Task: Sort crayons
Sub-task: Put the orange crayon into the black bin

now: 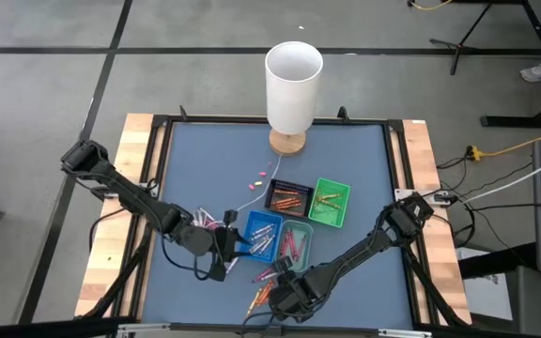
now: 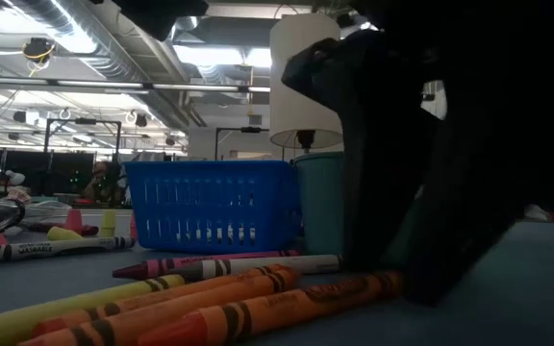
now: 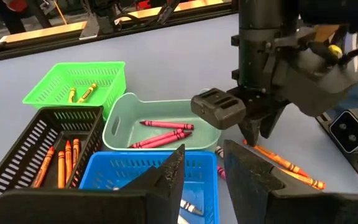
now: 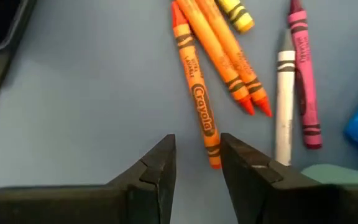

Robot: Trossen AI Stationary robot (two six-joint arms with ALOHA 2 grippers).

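1. Right wrist view: right gripper (image 4: 197, 162) hovers over loose crayons (image 4: 197, 99) on the blue mat (image 4: 73, 93); fingers slightly apart, nothing between them, tail of one orange crayon just ahead of the gap.
2. Loose pile near the front edge: orange, yellow, white, magenta sticks, beside the teal tray (image 3: 120, 127).
3. Left gripper (image 3: 204, 174) sits over the blue tray (image 3: 104, 171), fingers parted, holding nothing.
4. Sorted so far: red in teal tray, orange in black tray (image 3: 17, 140), yellow in green tray (image 3: 45, 87).
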